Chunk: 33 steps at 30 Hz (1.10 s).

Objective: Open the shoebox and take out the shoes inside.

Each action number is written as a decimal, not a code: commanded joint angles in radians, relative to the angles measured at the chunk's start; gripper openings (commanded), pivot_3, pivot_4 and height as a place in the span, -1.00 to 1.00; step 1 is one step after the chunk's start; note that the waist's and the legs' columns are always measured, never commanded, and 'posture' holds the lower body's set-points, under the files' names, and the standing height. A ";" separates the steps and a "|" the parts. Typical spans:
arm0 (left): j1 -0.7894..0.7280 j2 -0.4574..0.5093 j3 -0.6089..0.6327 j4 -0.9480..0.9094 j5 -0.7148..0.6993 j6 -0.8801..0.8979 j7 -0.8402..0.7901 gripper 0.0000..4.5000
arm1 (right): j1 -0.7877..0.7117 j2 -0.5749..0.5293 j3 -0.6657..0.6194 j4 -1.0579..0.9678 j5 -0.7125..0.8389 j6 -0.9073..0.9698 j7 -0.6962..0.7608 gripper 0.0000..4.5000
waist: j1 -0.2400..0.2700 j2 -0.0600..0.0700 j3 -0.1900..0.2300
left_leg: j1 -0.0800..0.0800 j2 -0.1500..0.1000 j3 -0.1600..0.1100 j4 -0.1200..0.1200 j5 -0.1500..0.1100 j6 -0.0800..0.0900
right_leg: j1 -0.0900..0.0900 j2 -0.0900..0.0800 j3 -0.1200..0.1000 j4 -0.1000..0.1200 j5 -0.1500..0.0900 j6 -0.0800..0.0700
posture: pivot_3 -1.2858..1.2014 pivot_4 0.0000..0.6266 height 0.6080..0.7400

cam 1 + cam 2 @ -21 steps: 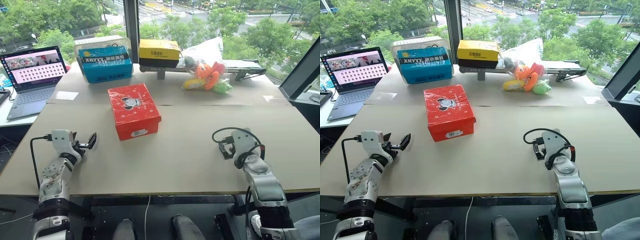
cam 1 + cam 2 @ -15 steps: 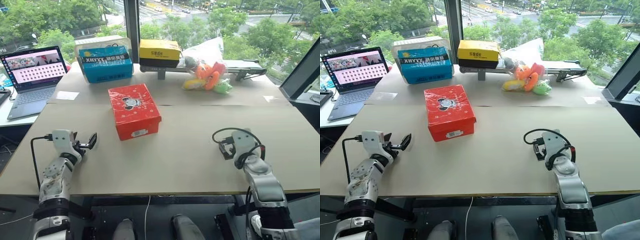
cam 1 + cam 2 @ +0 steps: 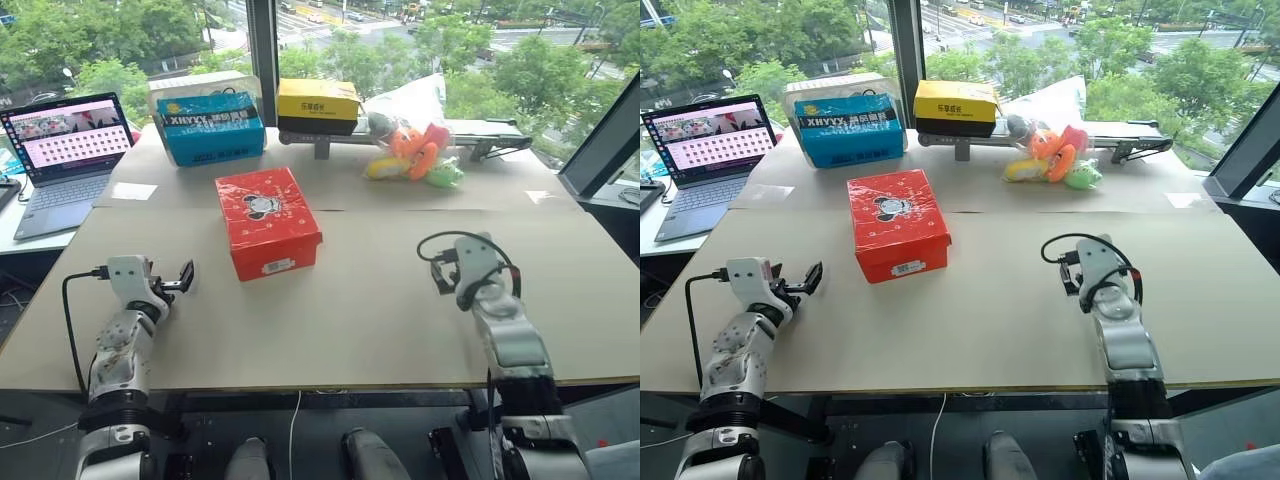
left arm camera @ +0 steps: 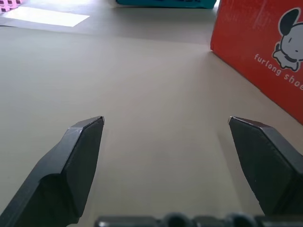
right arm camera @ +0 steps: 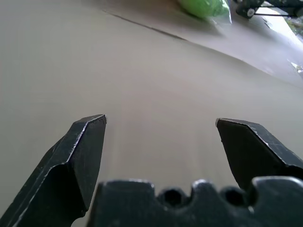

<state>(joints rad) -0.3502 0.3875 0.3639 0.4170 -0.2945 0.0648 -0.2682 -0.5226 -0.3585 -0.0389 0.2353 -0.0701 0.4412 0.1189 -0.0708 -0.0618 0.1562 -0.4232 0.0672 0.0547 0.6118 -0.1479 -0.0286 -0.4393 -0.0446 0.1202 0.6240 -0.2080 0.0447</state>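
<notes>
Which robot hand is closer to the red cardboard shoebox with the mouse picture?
Left. The left gripper sits just beside the red cardboard shoebox; the right gripper is farther off across the table.

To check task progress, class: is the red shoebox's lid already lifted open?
No. In the left eye view the shoebox sits with its mouse-picture lid flat and shut, and no shoes show.

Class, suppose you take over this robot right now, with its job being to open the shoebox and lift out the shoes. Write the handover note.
Left gripper: open, empty, over the table, near the shoebox.
Right gripper: open, empty, over bare table, well to the box's right.
Shoebox: lid closed, in the middle of the table, untouched.
Shoes: not visible, presumably inside.
Done: nothing yet.
Left: reach the box, lift the lid, take out both shoes.
</notes>
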 commanded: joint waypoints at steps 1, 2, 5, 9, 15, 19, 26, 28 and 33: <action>0.020 -0.036 -0.011 -0.114 0.014 0.017 0.066 1.00 | -0.069 0.005 0.014 0.075 -0.008 -0.089 0.013 0.95 | 0.001 0.000 0.000 | 0.000 0.000 0.000 0.000 0.002 0.003 | 0.000 0.000 0.000 0.000 0.000 0.001 | 0.03 -0.52 0.99; 0.029 -0.043 -0.015 -0.140 0.015 0.026 0.075 1.00 | -0.076 0.005 0.012 0.084 -0.002 -0.102 0.018 0.95 | 0.002 0.000 0.000 | -0.001 0.000 0.000 0.000 0.002 0.003 | 0.000 0.000 0.000 0.000 0.000 0.001 | 0.03 -0.52 0.99; 0.059 -0.050 -0.015 -0.221 0.027 0.064 0.115 1.00 | -0.081 0.002 0.019 0.100 0.015 -0.145 0.065 0.95 | 0.003 0.000 0.000 | -0.002 0.000 0.000 0.000 0.002 0.003 | 0.000 0.000 0.000 0.000 0.002 0.005 | 0.03 -0.52 0.99; 0.090 -0.054 -0.002 -0.286 0.027 0.131 0.168 1.00 | -0.094 0.000 0.025 0.138 0.027 -0.181 0.116 0.95 | 0.000 0.000 0.000 | -0.002 0.000 0.000 -0.001 0.002 0.003 | -0.001 0.000 0.000 0.000 0.002 0.005 | 0.03 -0.52 0.99; 0.122 -0.094 -0.013 -0.344 0.019 0.185 0.204 1.00 | -0.139 0.010 0.031 0.237 0.027 -0.264 0.160 0.72 | -0.005 0.000 0.000 | -0.001 0.000 0.000 -0.001 0.002 0.003 | -0.001 0.000 0.000 0.000 0.002 0.006 | 0.03 -0.52 0.99; 0.125 -0.089 -0.006 -0.342 0.024 0.184 0.206 0.51 | -0.167 0.021 0.023 0.290 0.027 -0.296 0.152 0.16 | -0.003 0.000 0.000 | -0.001 0.000 0.000 -0.001 0.002 0.003 | -0.001 0.000 0.000 0.000 0.000 0.001 | 0.03 -0.52 0.99; 0.117 -0.083 -0.005 -0.320 0.033 0.177 0.204 -0.65 | -0.209 0.056 0.044 0.349 0.013 -0.323 0.149 -0.93 | -0.006 0.000 0.000 | -0.001 0.000 0.000 -0.001 0.002 0.003 | -0.001 0.000 0.000 0.000 0.000 0.002 | 0.03 -0.52 0.99; 0.098 -0.085 -0.029 -0.305 0.045 0.171 0.194 -0.88 | -0.247 0.090 0.064 0.391 0.004 -0.336 0.152 -1.00 | -0.010 0.000 0.000 | -0.001 0.000 0.000 -0.001 0.002 0.003 | -0.001 0.000 0.000 0.000 0.000 0.002 | 0.03 -0.52 0.99; 0.041 -0.111 -0.075 -0.277 0.050 0.175 0.172 -0.98 | -0.403 0.212 0.104 0.599 -0.015 -0.412 0.136 -1.00 | -0.027 0.000 0.000 | -0.001 0.000 -0.001 0.000 0.002 0.003 | -0.001 0.001 0.000 0.001 0.001 0.002 | 0.03 -0.52 0.99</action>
<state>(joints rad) -0.2781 0.2838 0.3166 0.1487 -0.2537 0.2578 -0.0815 -0.8613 -0.1694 0.0534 0.7813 -0.0778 0.0882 0.2724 -0.0974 -0.0616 0.1563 -0.4241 0.0672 0.0536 0.6117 -0.1458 -0.0252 -0.4399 -0.0440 0.1200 0.6254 -0.2048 0.0499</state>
